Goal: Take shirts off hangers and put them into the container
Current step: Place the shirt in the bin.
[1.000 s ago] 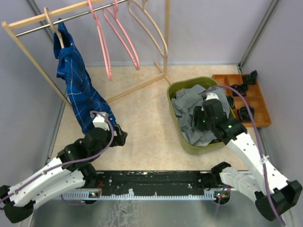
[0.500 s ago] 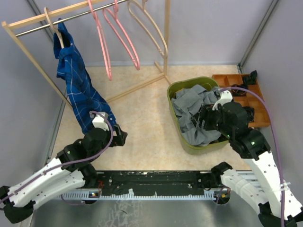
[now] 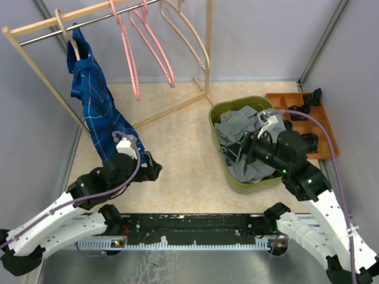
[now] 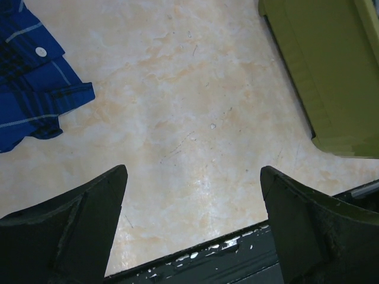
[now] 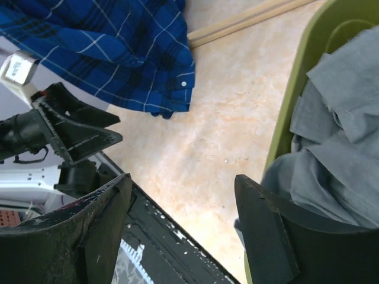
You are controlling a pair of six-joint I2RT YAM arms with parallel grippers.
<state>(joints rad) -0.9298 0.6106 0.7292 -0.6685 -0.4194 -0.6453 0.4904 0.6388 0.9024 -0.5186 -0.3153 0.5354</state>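
Observation:
A blue checked shirt (image 3: pixel 95 112) hangs from a pale hanger (image 3: pixel 65 29) at the left end of the rack; its hem shows in both wrist views (image 4: pixel 29 100) (image 5: pixel 106 47). Two pink hangers (image 3: pixel 133 53) and a pale one (image 3: pixel 189 35) hang bare. In the olive-green container (image 3: pixel 228 109) (image 4: pixel 320 71) lies a crumpled grey shirt (image 3: pixel 234 133) (image 5: pixel 337 148). Facing left above the container's near-left part, my right gripper (image 3: pixel 243 151) (image 5: pixel 183 180) is open and holds nothing. Just right of the blue shirt's hem, well above the floor, my left gripper (image 3: pixel 149 170) (image 4: pixel 192 171) is wide open and holds nothing.
The wooden rack frame (image 3: pixel 35 56) spans the back left, with a floor rail (image 3: pixel 172 109) running toward the container. An orange compartment tray (image 3: pixel 320 127) with black items sits right of the container. The black base strip (image 3: pixel 195 228) lines the near edge. Grey walls close both sides.
My right gripper has lifted off the grey shirt, turned to face left and opened wider; the shirt stays in the container. The left arm has risen slightly.

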